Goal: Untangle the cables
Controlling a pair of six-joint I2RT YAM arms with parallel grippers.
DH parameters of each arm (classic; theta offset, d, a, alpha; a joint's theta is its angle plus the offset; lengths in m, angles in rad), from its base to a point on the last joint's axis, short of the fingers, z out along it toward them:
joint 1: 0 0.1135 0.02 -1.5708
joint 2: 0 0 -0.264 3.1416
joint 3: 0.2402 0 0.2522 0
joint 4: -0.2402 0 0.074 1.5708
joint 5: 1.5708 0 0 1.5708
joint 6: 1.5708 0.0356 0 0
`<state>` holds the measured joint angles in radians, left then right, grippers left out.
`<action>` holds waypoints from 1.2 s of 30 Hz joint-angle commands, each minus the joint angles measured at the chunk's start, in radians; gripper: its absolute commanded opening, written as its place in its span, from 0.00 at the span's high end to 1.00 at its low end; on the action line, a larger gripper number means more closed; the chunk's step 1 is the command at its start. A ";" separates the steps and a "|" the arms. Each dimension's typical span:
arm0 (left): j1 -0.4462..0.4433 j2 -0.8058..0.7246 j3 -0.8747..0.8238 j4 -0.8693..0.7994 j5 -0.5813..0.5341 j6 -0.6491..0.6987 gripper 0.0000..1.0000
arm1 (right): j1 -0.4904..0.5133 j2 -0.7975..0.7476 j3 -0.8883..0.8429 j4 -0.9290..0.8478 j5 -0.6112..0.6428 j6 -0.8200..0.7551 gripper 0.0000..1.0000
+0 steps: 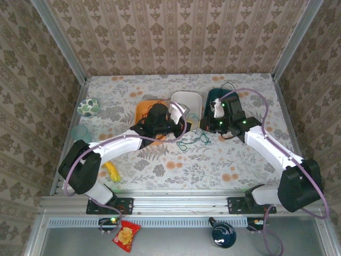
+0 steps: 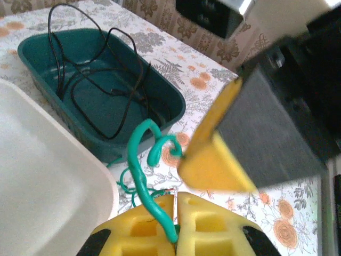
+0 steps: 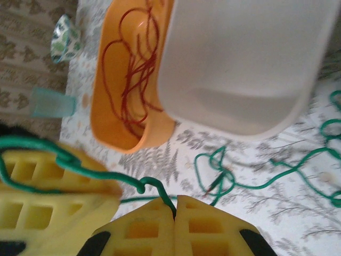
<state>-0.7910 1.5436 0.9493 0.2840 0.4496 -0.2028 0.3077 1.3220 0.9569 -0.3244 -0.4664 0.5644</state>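
Pinching the green cable [image 2: 139, 176], the left gripper [image 2: 176, 213] has both yellow fingers pressed together, with the wire caught in the seam between them. From that grip the cable climbs ahead of the fingertips in a wavy curl and hooks toward the yellow finger of the right gripper [image 3: 175, 208], which sits just beside and slightly ahead. The right gripper is likewise clenched on the same green cable. The wire leaves its closed fingertips in a short arch and runs straight across to the left gripper's fingers next to it, draping over their top.

Beyond the right gripper's fingertips, the rest of the green cable lies in loose loops and a small knot on the flowered table [image 3: 298, 213], trailing off to the side away from the left gripper. Part of it passes near the lower rim of the white tray [image 3: 240, 58], which stands directly ahead.

Ahead of the left gripper sits the teal tray [image 2: 98, 114] with the black cable [image 2: 114, 92] coiled inside; one loop rises over its far rim. Ahead of the right gripper, on the left gripper's side, is the orange tray [image 3: 104, 117], touching the white tray and holding the bundled red cable [image 3: 136, 80]. Farther out past the orange tray stand a patterned bowl [image 3: 64, 34] and a pale teal cup [image 3: 50, 102].
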 commanded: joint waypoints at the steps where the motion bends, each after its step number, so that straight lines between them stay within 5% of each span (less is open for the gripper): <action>1: 0.013 -0.068 -0.039 0.013 0.016 -0.038 1.00 | -0.053 -0.024 0.017 -0.045 0.201 0.030 1.00; 8: 0.058 -0.109 -0.094 0.078 0.026 -0.095 1.00 | -0.059 -0.019 0.007 -0.031 0.222 0.062 1.00; 9: 0.068 -0.111 -0.096 0.089 0.023 -0.104 1.00 | -0.059 -0.022 0.001 -0.020 0.218 0.069 0.94; 10: 0.079 -0.111 -0.096 0.099 0.016 -0.113 1.00 | -0.058 -0.030 -0.005 -0.007 0.217 0.081 0.70; 11: 0.090 -0.107 -0.095 0.110 0.013 -0.122 1.00 | -0.059 -0.039 -0.012 0.005 0.219 0.091 0.56; 13: 0.112 -0.087 -0.080 0.119 -0.016 -0.135 1.00 | -0.061 -0.077 -0.036 0.033 0.239 0.106 0.44; 25: 0.211 0.280 0.166 0.161 -0.061 -0.251 1.00 | -0.056 -0.118 -0.075 -0.135 0.311 0.006 0.38; 33: 0.210 0.357 0.267 0.142 -0.051 -0.260 0.46 | -0.044 -0.062 -0.086 -0.193 0.293 -0.046 0.38; 36: 0.192 0.297 0.222 0.169 -0.093 -0.217 0.37 | -0.031 -0.006 -0.068 -0.204 0.277 -0.069 0.38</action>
<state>-0.5854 1.9011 1.1828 0.4206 0.3851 -0.4492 0.2642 1.2747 0.8761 -0.4778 -0.1867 0.5385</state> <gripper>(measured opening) 0.623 0.623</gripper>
